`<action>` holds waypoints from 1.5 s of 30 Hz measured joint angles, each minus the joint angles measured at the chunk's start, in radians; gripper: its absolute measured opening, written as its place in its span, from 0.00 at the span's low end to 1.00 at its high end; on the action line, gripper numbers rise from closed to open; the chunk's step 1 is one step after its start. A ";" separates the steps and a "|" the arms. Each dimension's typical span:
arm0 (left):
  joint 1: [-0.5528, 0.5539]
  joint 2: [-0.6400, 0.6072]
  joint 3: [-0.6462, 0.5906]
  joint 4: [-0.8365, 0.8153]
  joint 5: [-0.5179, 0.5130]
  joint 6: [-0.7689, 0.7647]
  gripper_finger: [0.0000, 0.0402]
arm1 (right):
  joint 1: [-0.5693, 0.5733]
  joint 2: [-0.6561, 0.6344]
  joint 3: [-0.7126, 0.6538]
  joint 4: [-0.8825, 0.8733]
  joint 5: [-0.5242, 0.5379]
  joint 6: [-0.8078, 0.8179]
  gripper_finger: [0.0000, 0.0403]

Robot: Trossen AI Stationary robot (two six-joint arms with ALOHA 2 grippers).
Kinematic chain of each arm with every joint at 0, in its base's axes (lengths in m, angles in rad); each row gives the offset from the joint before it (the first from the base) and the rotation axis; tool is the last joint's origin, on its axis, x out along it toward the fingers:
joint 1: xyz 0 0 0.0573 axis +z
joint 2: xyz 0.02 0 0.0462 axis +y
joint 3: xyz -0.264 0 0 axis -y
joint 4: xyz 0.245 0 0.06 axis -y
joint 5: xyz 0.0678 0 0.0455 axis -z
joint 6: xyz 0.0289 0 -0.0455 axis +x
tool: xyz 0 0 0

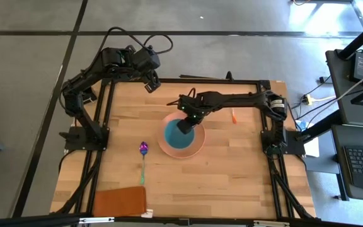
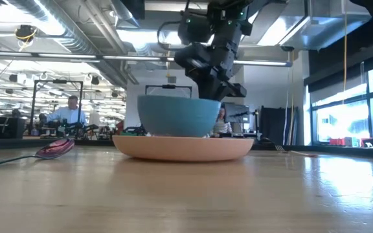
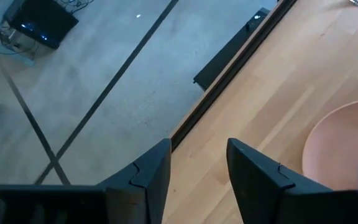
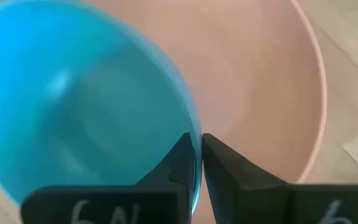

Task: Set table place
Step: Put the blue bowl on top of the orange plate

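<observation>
The teal bowl (image 1: 172, 134) sits on the round salmon-orange plate (image 1: 195, 147) at the middle of the wooden table (image 1: 232, 183); in the low view the bowl (image 2: 173, 115) stands upright on the plate (image 2: 183, 146). My right gripper (image 4: 197, 155) is shut on the bowl's rim. My left gripper (image 3: 197, 168) is open and empty above the table's far left edge (image 1: 151, 83). The spoon (image 1: 144, 161), purple head and teal handle, lies left of the plate. The orange-handled fork (image 1: 233, 116) lies right of the plate, toward the far side. My right gripper pinches the bowl's rim (image 4: 194, 138) on the far side, a little to the right, one finger inside the bowl and one outside. The fingers come from above, slanting down. The bowl stays upright, its base on or just above the plate; I cannot tell which.
A brown flat mat (image 1: 120, 202) lies at the table's near left edge. A black rail frame (image 3: 229, 56) edges the table. Bare wood lies to the right of and in front of the plate. People show in the room behind (image 2: 70, 110).
</observation>
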 joint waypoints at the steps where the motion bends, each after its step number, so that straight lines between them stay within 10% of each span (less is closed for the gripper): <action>1: 0.000 0.000 0.000 0.000 0.000 0.000 0.37 | 0.000 0.007 0.000 0.002 0.013 0.000 0.09; 45: 0.000 0.000 0.000 0.000 0.000 0.002 0.37 | -0.006 0.036 0.000 -0.086 0.022 -0.017 0.09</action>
